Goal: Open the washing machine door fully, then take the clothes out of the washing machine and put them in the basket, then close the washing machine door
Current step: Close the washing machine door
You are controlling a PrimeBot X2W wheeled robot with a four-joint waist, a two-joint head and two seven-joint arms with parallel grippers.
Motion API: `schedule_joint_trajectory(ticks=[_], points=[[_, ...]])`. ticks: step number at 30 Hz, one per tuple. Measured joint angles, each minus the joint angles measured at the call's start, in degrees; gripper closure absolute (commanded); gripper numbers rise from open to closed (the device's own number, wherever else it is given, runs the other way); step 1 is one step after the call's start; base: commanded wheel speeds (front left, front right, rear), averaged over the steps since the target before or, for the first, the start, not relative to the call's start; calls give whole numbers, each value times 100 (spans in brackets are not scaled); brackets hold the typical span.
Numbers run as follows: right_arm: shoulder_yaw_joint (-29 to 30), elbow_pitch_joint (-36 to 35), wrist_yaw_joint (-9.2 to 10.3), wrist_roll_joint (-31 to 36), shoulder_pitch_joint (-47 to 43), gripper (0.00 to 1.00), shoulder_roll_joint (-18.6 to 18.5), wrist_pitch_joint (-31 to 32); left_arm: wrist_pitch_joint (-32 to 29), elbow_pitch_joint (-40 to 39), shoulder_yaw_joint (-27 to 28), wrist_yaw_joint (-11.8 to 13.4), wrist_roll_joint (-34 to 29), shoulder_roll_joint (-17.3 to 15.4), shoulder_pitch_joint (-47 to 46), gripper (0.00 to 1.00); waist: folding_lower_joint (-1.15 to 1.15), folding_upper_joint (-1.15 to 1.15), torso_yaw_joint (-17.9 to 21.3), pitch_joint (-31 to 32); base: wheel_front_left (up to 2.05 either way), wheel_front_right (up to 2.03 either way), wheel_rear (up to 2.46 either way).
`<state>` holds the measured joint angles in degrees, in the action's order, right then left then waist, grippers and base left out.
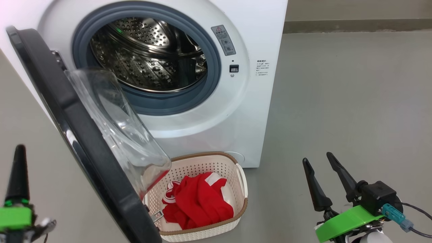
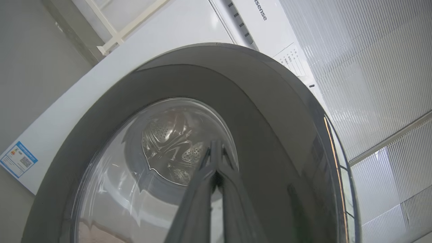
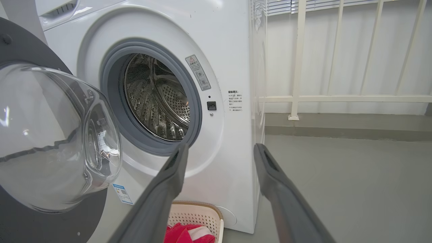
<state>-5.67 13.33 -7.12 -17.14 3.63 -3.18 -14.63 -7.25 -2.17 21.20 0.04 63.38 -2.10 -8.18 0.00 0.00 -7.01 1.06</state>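
The washing machine (image 2: 189,23) shows "sense" on its top panel; its grey label (image 1: 223,40) bears a warning triangle.

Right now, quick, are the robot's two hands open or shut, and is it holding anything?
Left gripper: shut, fingers pressed together, holding nothing.
Right gripper: open, holding nothing.

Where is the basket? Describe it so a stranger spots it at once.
Start at the big white washing machine with its round door standing open. On the floor at its foot, beside the door's lower edge, sits the basket. It alone is cream, perforated and brown-rimmed, with red clothes inside.
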Motion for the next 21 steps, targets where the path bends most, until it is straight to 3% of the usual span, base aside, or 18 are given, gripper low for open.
schedule_joint_trajectory(ticks=[6,7,10,15,21], points=[[1,-1,0,0,0,0,-5,0,-1235,-554,103,1180,987,21,-145,100,0,0,30,-35,0,0,0],[1,-1,0,0,0,0,-5,0,-1235,-554,103,1180,987,21,-145,100,0,0,30,-35,0,0,0],[2,-2,0,0,0,0,-7,-1,-1625,-836,109,1575,1272,18,-145,100,0,0,45,-65,0,0,0],[-8,-1,0,0,1,0,-11,0,-1961,-1149,130,1872,1689,10,-145,100,0,0,99,-109,0,0,0],[-15,0,0,1,8,0,-14,0,-1993,-1443,38,1944,1973,11,-140,100,0,0,229,-168,0,0,0]])
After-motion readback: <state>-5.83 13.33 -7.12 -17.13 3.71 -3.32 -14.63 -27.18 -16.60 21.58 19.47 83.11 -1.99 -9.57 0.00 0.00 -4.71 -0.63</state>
